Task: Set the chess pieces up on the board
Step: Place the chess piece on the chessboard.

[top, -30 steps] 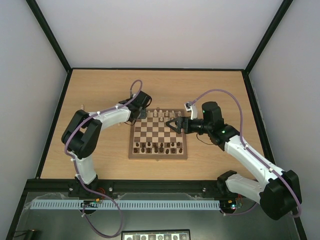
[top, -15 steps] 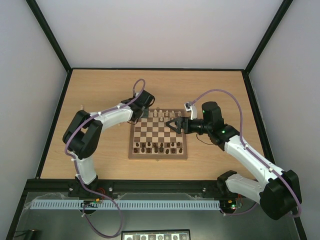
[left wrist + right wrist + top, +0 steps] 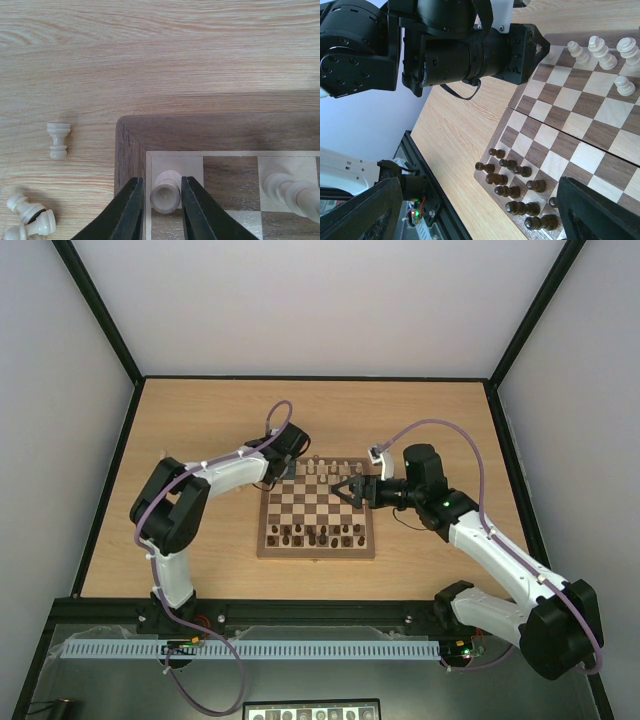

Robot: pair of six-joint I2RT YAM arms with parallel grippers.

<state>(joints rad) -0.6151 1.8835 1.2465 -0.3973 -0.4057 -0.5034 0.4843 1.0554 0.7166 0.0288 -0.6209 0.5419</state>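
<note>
Change: left arm has edged farther over the far-left corner of the board (image 3: 200, 131); right arm unmoved.
Left end effector (image 3: 161, 186): fingers (image 3: 131, 210) flank the rook (image 3: 166, 195) closely, with a sliver of gap on one side. The grip is off.
Rook: upright on the corner square.
Right end effector (image 3: 352, 488): spread wide, empty, above the board's right side.
Spares: pawn (image 3: 58, 140) and loose pieces (image 3: 30, 222) lying on the worktop (image 3: 150, 50), left of the board.
Step, as judged: releasing the rook.
Method: open fully before lifting. Rise straight up so neither finger drags or tips the rook.
</note>
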